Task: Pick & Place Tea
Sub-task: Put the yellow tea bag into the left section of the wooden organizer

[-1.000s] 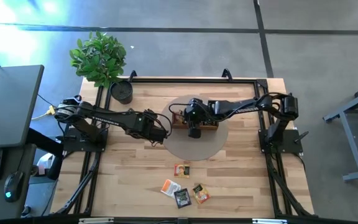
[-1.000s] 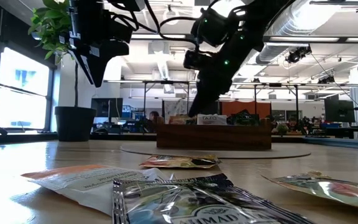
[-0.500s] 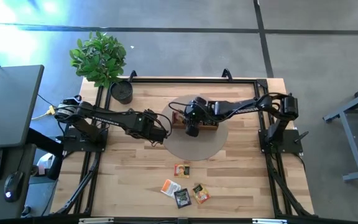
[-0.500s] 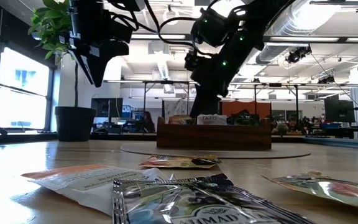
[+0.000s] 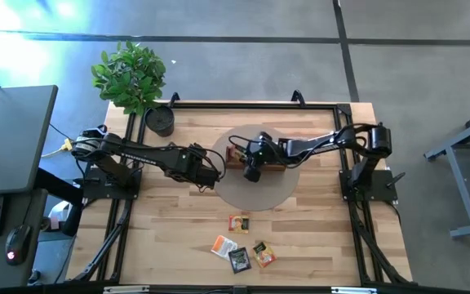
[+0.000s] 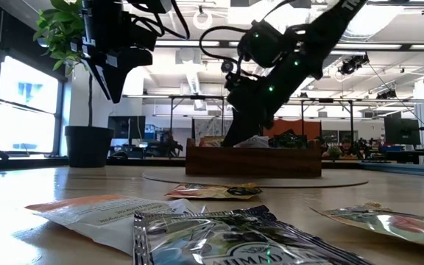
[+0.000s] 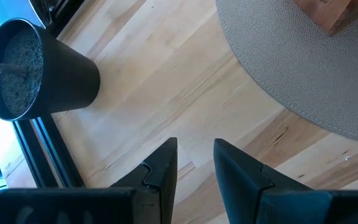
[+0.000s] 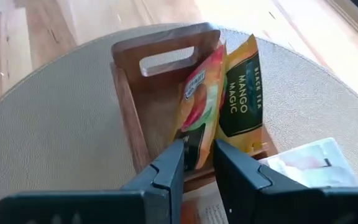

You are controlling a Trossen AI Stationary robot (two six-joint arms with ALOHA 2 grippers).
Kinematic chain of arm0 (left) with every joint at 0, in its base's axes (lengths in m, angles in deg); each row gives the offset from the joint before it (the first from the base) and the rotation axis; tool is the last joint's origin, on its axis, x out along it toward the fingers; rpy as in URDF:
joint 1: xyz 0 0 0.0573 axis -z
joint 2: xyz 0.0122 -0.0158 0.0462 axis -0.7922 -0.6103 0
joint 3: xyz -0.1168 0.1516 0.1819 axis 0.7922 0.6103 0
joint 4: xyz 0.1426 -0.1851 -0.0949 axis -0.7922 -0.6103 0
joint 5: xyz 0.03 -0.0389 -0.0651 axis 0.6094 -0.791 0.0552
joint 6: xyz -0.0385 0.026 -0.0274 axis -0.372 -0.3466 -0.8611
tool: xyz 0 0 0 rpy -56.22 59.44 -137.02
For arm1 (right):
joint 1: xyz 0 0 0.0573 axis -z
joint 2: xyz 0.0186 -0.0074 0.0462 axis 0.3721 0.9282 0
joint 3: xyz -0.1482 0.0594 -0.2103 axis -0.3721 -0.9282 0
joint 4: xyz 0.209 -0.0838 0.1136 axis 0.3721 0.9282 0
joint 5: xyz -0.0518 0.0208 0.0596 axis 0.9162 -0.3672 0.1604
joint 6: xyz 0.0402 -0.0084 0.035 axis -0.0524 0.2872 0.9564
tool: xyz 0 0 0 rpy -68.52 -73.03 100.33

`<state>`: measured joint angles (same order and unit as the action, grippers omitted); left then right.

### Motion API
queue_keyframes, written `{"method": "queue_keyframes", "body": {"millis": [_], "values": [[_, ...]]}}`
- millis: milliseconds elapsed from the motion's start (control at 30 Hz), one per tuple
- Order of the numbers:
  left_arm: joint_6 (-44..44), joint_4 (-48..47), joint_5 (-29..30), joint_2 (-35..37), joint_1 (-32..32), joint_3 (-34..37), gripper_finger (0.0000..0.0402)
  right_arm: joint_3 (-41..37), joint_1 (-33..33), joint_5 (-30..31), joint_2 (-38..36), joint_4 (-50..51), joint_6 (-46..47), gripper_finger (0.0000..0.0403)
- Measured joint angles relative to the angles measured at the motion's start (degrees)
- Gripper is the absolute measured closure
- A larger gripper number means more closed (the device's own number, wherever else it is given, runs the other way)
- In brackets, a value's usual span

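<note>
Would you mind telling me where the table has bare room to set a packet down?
Bare wood lies between the mat and the right frame, and between the pot and the loose packets. The tray under the right pincer is crowded.

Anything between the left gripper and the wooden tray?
No, only bare table and the round mat's edge between the left gripper and wooden tray, per high view.
</note>
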<state>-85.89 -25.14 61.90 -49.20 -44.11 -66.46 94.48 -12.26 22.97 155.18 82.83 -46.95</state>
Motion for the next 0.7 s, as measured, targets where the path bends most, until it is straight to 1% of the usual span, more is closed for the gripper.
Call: {"method": "queue_keyframes", "body": {"millis": [133, 200, 267, 367, 433, 567, 700], "values": [[-0.02, 0.0, 0.0, 0.0, 0.0, -0.01, 0.0299, -2.29, 0.0, -0.43, 0.0, -4.85, -0.47, 0.0321], [0.0, 0.0, 0.0, 0.0, 0.0, -0.01, 0.0299, -2.44, 0.0, -0.58, 0.0, -5.16, -1.27, 0.0327], [-0.01, 0.0, 0.0, 0.0, 0.0, -0.01, 0.0299, -2.42, 0.0, -1.26, 0.0, -5.13, -2.67, 0.0344], [-0.01, 0.02, 0.0, 0.0, 0.0, -0.01, 0.0299, -2.12, 0.0, -3.44, -0.09, -4.86, -4.58, 0.0386], [-0.02, 0.0, 0.0, 0.0, 0.0, -0.01, 0.0299, -1.52, -0.1, -5.2, -0.5, -3.97, -7.74, 0.0397], [-0.01, 0.0, 0.0, 0.0, 0.0, -0.01, 0.0299, 2.12, -0.85, -4.15, -3.14, 3.03, -11.77, 0.0396], [0.01, 0.0, 0.02, 0.0, 0.0, -0.07, 0.0299, 8.84, -1.76, -0.59, -4.66, 16.46, -19.18, 0.0398]]}}
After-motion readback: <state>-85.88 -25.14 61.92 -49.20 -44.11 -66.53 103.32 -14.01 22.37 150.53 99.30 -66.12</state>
